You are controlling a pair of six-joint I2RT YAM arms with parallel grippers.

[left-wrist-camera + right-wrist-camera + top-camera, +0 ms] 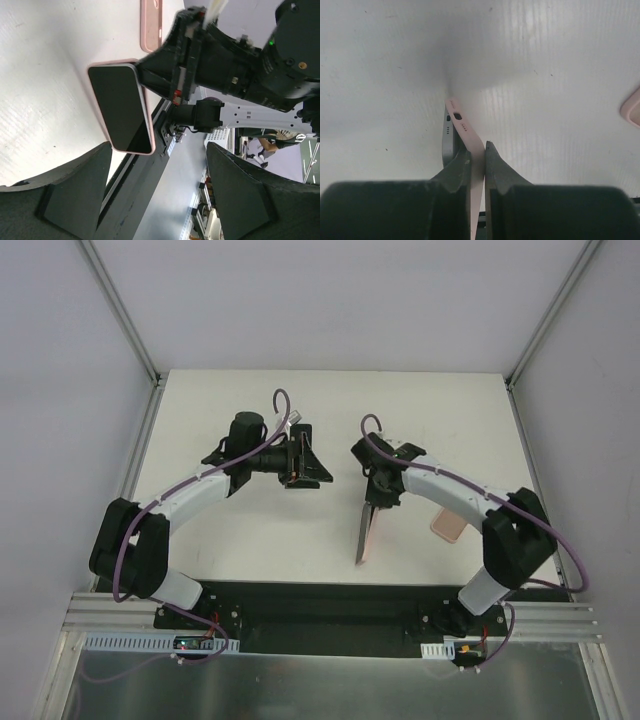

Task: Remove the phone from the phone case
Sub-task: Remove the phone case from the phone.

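The fingers (456,171) of the right gripper (476,151) are pinched together on the pink case that the phone (461,131) is still partly in, clamping one end of it so that its charging port faces the wrist camera. From above, the phone shows as a thin sliver running from the gripper toward the near edge. Whether its lower end touches the surface cannot be told.

The left gripper (300,468) sits to the left of the phone, well apart from it, its fingers (75,195) spread wide with nothing between them. Its camera faces the phone's dark screen, which is rimmed in pink.

Another phone case (450,528) – pink, empty – lies flat on the table to the right of the phone, partly under the right arm.
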